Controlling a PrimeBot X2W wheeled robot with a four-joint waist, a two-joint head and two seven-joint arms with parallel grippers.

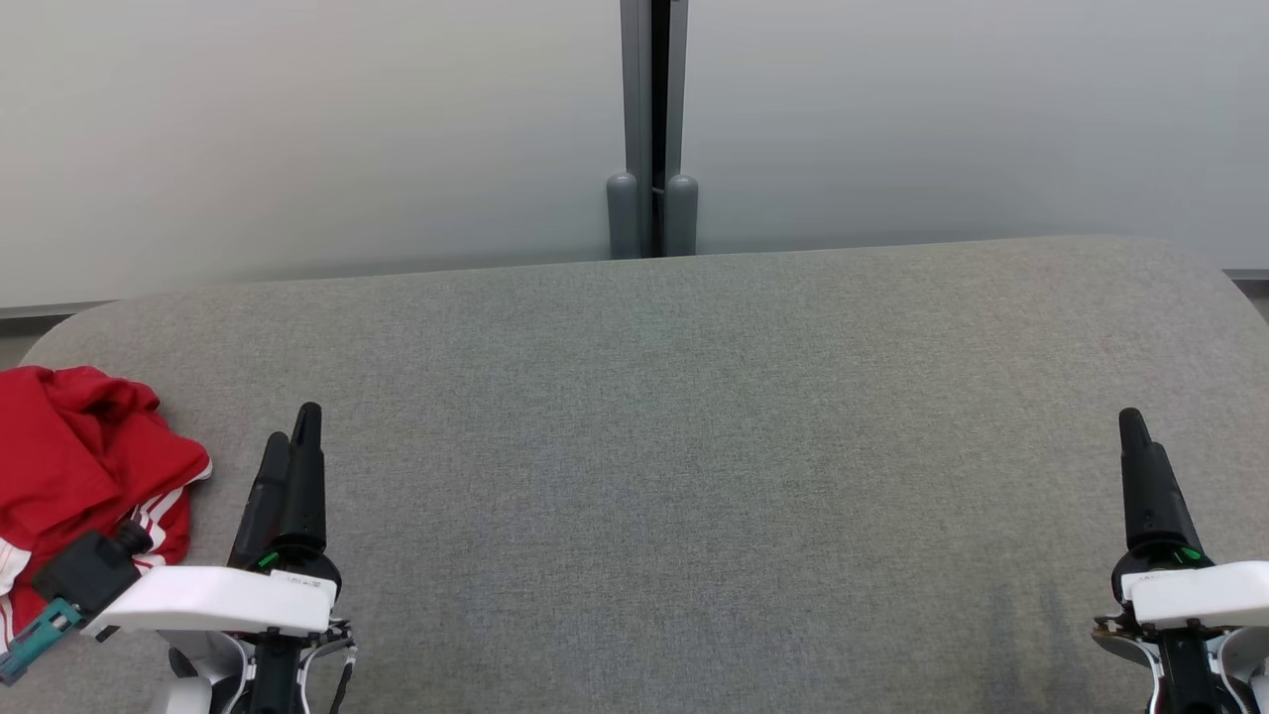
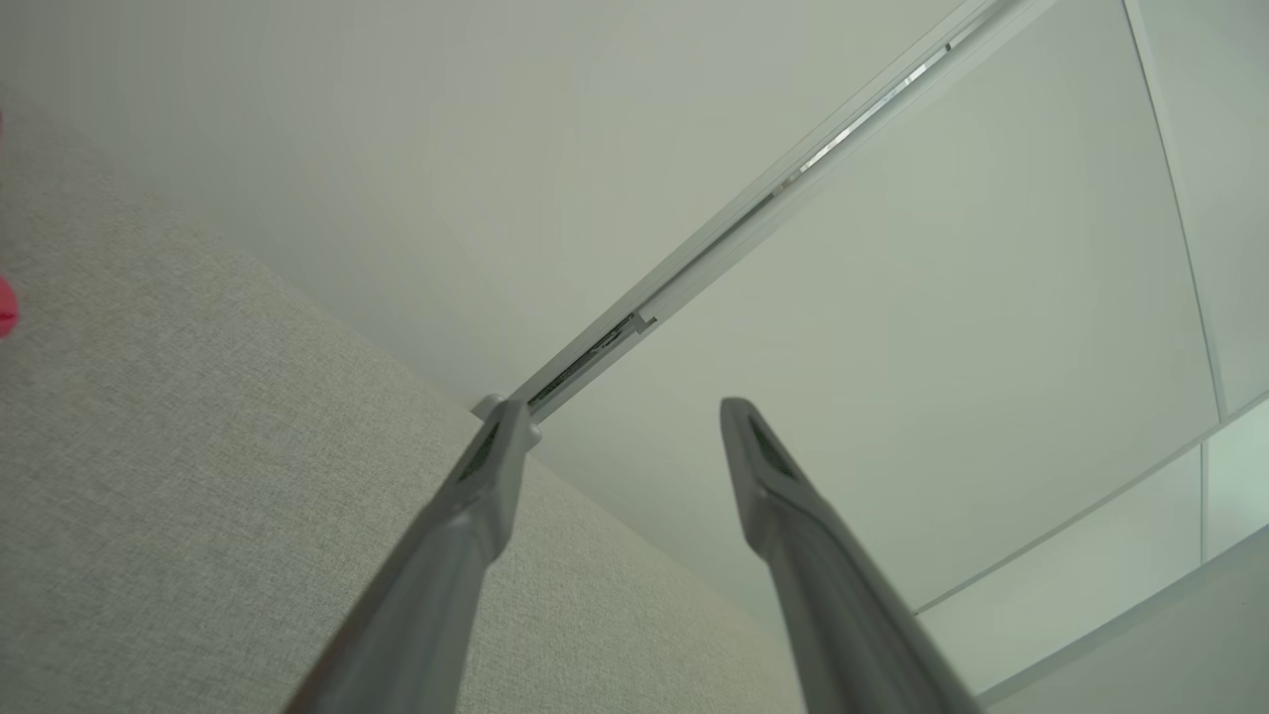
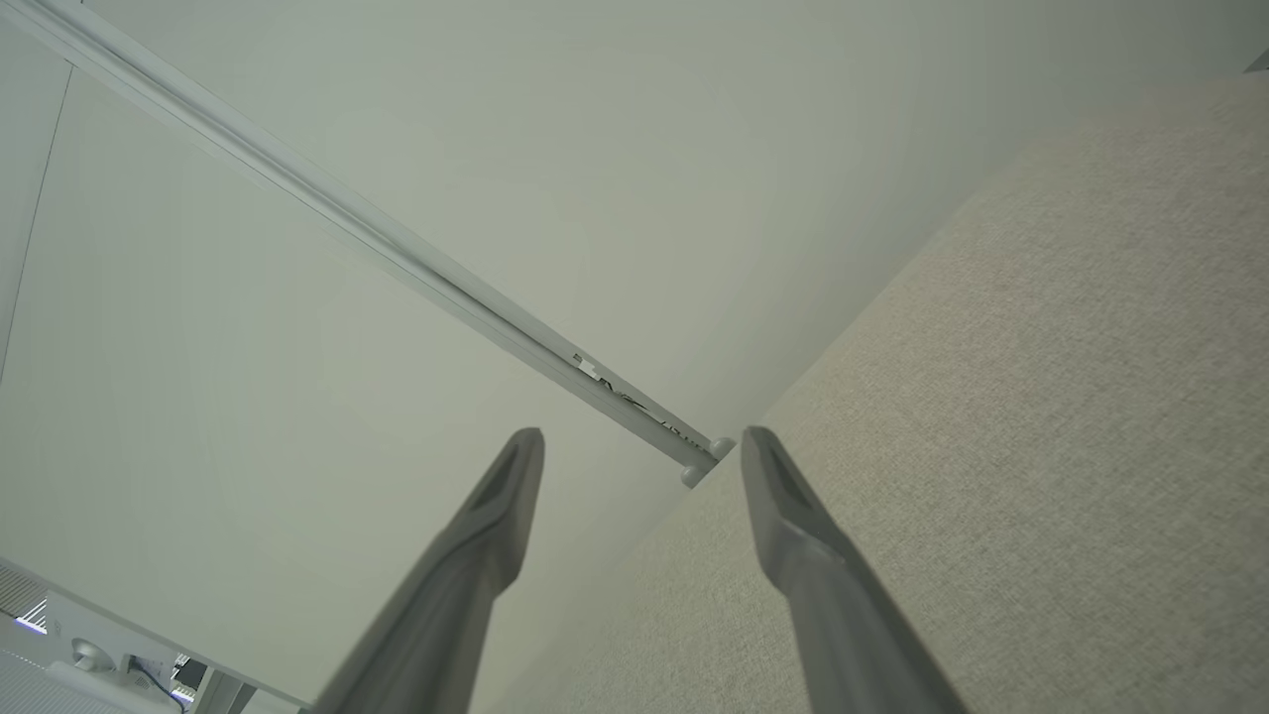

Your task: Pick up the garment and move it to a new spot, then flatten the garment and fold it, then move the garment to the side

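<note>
The garment [image 1: 84,466] is red with white stripes and lies crumpled at the left edge of the grey table [image 1: 694,446]; a sliver of the garment [image 2: 6,307] shows at the left wrist view's left edge. My left gripper [image 1: 294,436] hovers just right of the garment, apart from it, and in the left wrist view this left gripper [image 2: 620,416] is open with nothing between its fingers. At the lower right, my right gripper [image 1: 1135,431] is far from the cloth. The wrist view shows the right gripper [image 3: 644,446] open and holding nothing.
Pale partition panels stand behind the table, joined by a grey post [image 1: 652,129] at the middle of the far edge. The table has rounded far corners. A black and teal connector [image 1: 59,595] on my left forearm overlaps the garment's near edge.
</note>
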